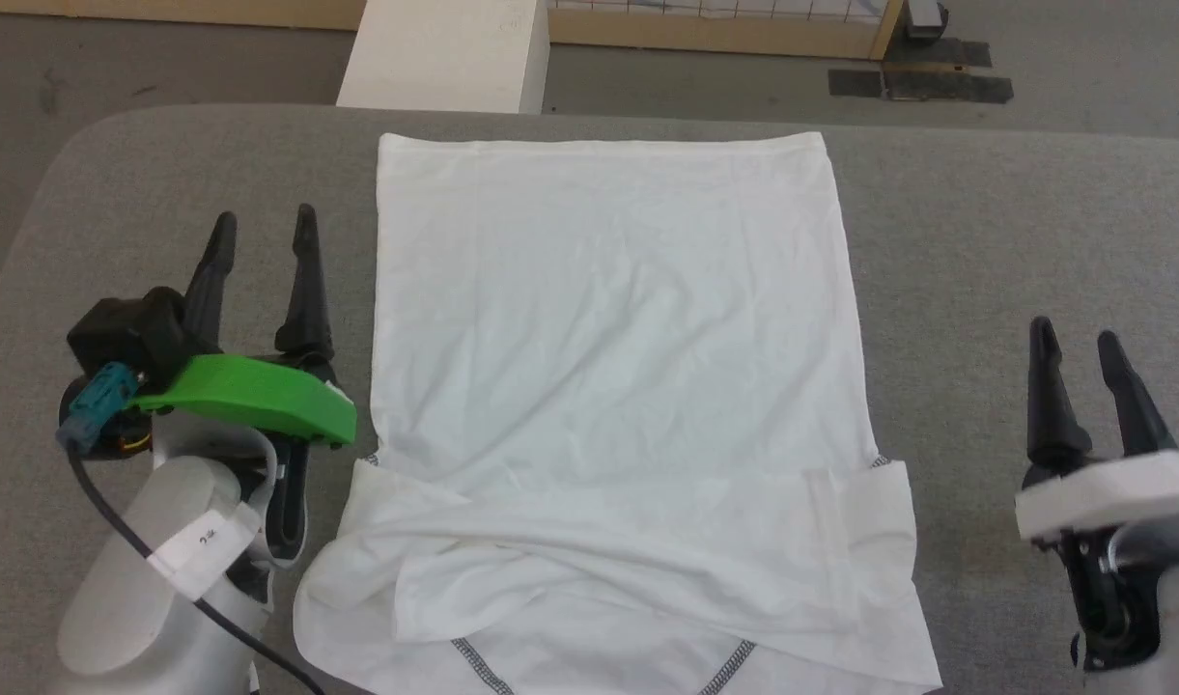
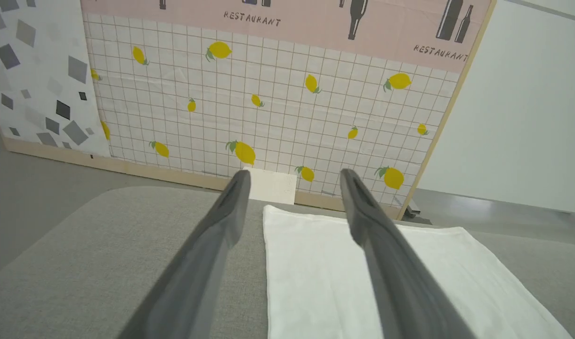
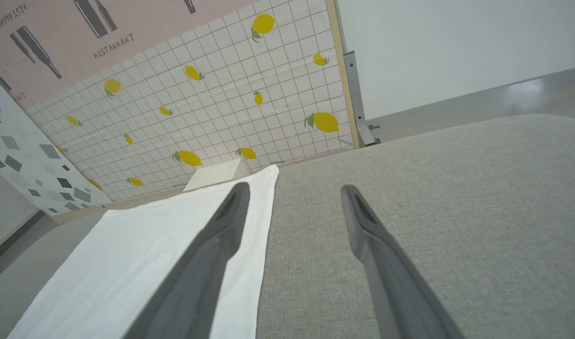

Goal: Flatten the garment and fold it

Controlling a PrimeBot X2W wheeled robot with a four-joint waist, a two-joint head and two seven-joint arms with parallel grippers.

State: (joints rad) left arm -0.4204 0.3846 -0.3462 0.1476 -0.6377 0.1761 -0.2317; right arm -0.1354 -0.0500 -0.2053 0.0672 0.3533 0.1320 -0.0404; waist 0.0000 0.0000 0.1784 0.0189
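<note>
Garment [image 1: 608, 319] lies flat on bench [image 1: 985, 241], sleeves folded across near end; left gripper [image 1: 266, 220] and right gripper [image 1: 1075, 334] flank it — jaws apart, empty — presumably staged for the next fold.

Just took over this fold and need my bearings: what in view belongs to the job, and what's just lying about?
Job: garment, spread on the grey table; left gripper, open; right gripper, open.
Lying about: white box beyond the table's far edge; lemon-print wall panel; dark patches on the floor.
</note>
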